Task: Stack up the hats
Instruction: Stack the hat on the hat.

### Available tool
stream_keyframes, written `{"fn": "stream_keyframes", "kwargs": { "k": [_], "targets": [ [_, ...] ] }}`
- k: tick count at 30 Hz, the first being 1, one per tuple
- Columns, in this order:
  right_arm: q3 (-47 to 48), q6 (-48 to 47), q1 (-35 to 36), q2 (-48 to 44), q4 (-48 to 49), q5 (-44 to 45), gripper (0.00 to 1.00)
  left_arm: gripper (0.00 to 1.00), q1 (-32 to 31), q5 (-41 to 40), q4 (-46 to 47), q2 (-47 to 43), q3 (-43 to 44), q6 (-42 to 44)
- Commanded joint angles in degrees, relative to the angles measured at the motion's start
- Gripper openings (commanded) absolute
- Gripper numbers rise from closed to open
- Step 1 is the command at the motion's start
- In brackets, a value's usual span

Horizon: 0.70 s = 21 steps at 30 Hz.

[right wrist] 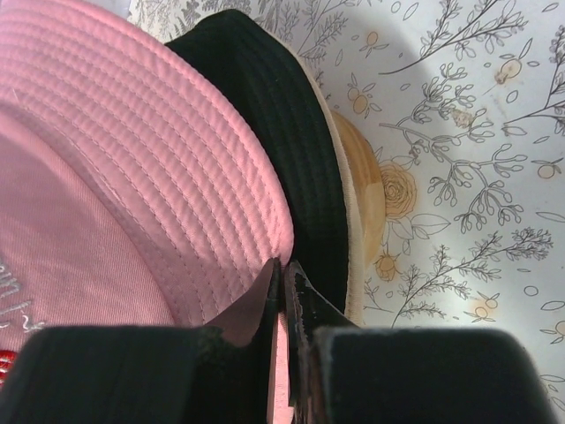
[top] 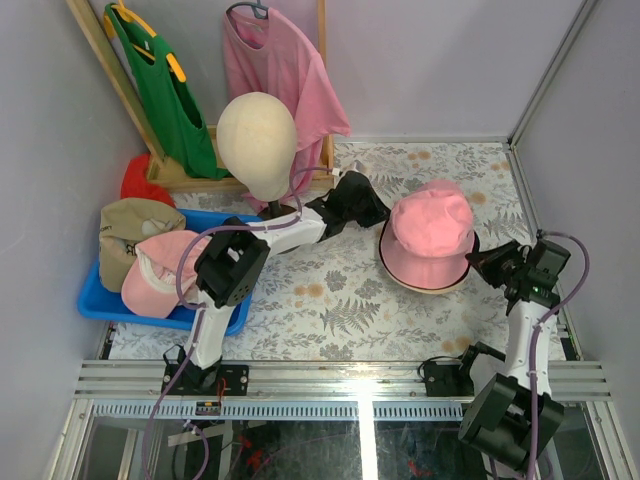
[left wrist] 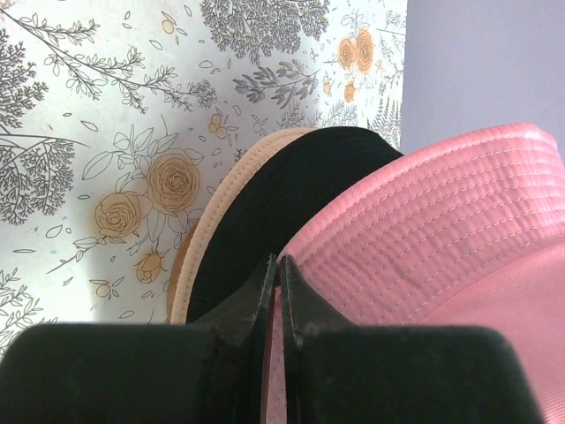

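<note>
My left pincer (left wrist: 279,296) is clamped tight on the brim of the pink bucket hat (top: 432,225). My right pincer (right wrist: 283,296) is clamped on the opposite brim. The hat rests on the tabletop (top: 330,290), atop a dark hat (left wrist: 265,203) and, apparently, a tan hat (left wrist: 205,238).

Dark hat (left wrist: 265,203) mostly under pink hat (top: 432,222)

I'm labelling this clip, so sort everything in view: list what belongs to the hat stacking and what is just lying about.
Job: pink bucket hat, dark hat beneath it, tan cap, pink cap, left gripper and right gripper, each shut on the bucket hat's brim.
Lying about: mannequin head, pink shirt, green top, blue bin.
</note>
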Motion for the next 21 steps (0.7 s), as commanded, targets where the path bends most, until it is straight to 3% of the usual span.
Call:
{"fn": "stream_keyframes", "kwargs": {
  "k": [1,4,6,11,16,21],
  "targets": [
    [-2.3,-1.3,1.5,-1.4,-7.0,-0.7,0.00,0.00,1.1,-0.3,-4.1,2.1,-0.1,3.2],
    [-1.9,-2.2,2.1,-2.2,-8.0,-1.6,0.00,0.10,1.4,0.2,-0.9,0.1,-3.1,2.4],
    [-0.8,-3.2,2.3,-2.6,-9.4,-1.2,0.02,0.24,1.5,-0.2,0.7,-1.8,-5.7,1.8],
    [2.6,-4.5,2.3,-2.6,-11.6,0.1,0.20,0.51,2.2,-2.7,0.7,-6.9,-10.4,1.7],
    [5.0,-4.4,2.3,-2.3,-12.1,1.0,0.30,0.59,3.6,-3.6,0.8,-11.2,-14.1,1.5],
    [7.2,-4.7,2.3,-1.8,-12.5,2.4,0.32,0.61,4.4,-3.6,3.7,-15.5,-18.0,0.0]
  ]
}}
